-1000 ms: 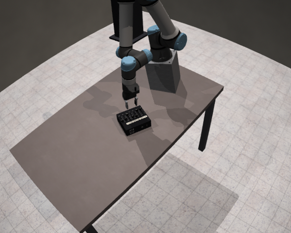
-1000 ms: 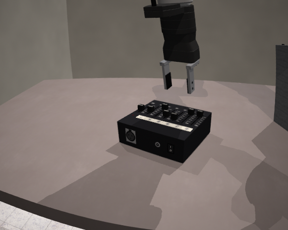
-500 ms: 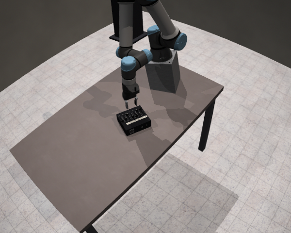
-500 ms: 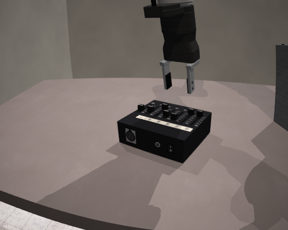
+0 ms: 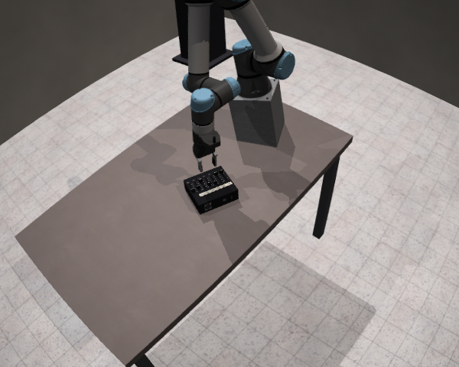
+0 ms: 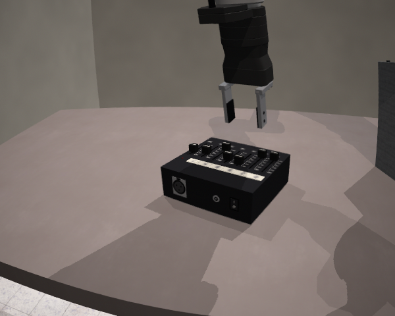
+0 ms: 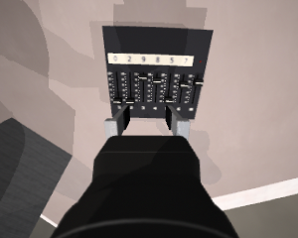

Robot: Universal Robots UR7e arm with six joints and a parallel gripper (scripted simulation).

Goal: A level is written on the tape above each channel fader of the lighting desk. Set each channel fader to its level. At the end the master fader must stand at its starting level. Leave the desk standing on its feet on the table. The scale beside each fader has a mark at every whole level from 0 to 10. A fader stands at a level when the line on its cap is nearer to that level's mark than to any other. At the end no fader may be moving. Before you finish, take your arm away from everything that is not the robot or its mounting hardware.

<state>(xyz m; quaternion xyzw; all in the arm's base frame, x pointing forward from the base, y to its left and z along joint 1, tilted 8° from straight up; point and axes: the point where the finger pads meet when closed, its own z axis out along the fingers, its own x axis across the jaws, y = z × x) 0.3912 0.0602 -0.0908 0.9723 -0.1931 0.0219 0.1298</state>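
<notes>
The black lighting desk (image 5: 218,201) (image 6: 211,184) (image 7: 156,42) stands flat on the table. Its tape (image 5: 215,189) (image 6: 224,168) (image 7: 150,59) reads 0, 2, 9, 8, 5, 7 from left to right in the wrist view. There, the first cap (image 7: 117,100), second cap (image 7: 130,101) and fifth cap (image 7: 169,100) stand at the end away from the tape. The third cap (image 7: 143,77) and fourth cap (image 7: 157,80) are near the tape; the sixth (image 7: 184,85) is slightly lower. The master cap (image 7: 199,82) is at the far right. My gripper (image 5: 207,162) (image 6: 244,124) (image 7: 147,113) is open and empty, above the desk's far edge.
The table (image 5: 103,252) (image 6: 89,170) carries the desk. The robot's grey pedestal (image 5: 255,122) (image 6: 393,118) (image 7: 25,174) stands on the table beyond the desk in the top view. Arm shadows fall around the desk.
</notes>
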